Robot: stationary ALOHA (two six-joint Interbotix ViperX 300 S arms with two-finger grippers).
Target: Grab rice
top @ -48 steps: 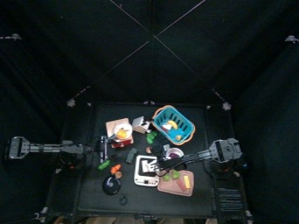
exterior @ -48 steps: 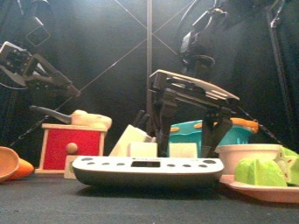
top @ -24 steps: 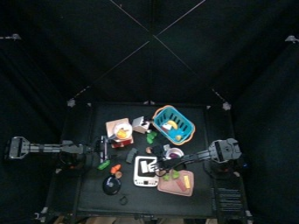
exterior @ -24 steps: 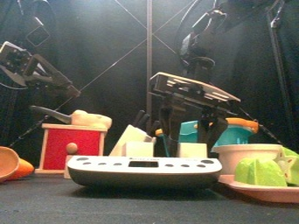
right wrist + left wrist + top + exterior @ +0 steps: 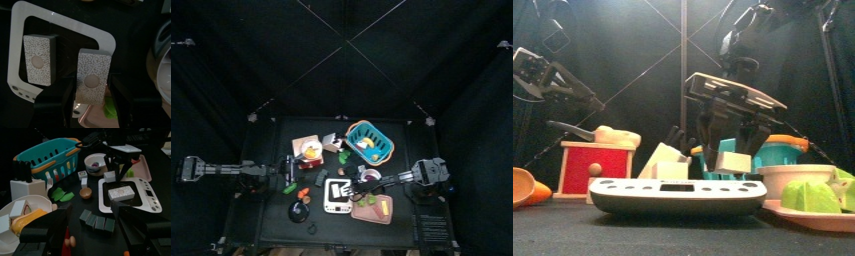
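Observation:
The rice is a white speckled block [image 5: 92, 77], and my right gripper [image 5: 92, 92] is shut on it. In the front view the block [image 5: 734, 161] hangs between the black fingers [image 5: 755, 140], just above the white kitchen scale [image 5: 680, 195]. A second, matching block [image 5: 39, 59] lies flat on the scale's tray [image 5: 67, 22]. The left wrist view shows the held block [image 5: 109, 176] and the one on the scale [image 5: 121, 194]. My left gripper [image 5: 90, 230] stands open and holds nothing, to the left of the scale [image 5: 335, 195].
A teal basket [image 5: 47, 155], a small cup [image 5: 95, 162] and a knife block [image 5: 23, 185] stand behind the scale. A red box [image 5: 591, 168] sits to the left. A white bowl [image 5: 794, 175] and a board with green pieces [image 5: 820, 200] are to the right.
My right gripper's jaws have closed from wide open onto the rice block. The block has risen a little off the scale. The left arm has not moved.

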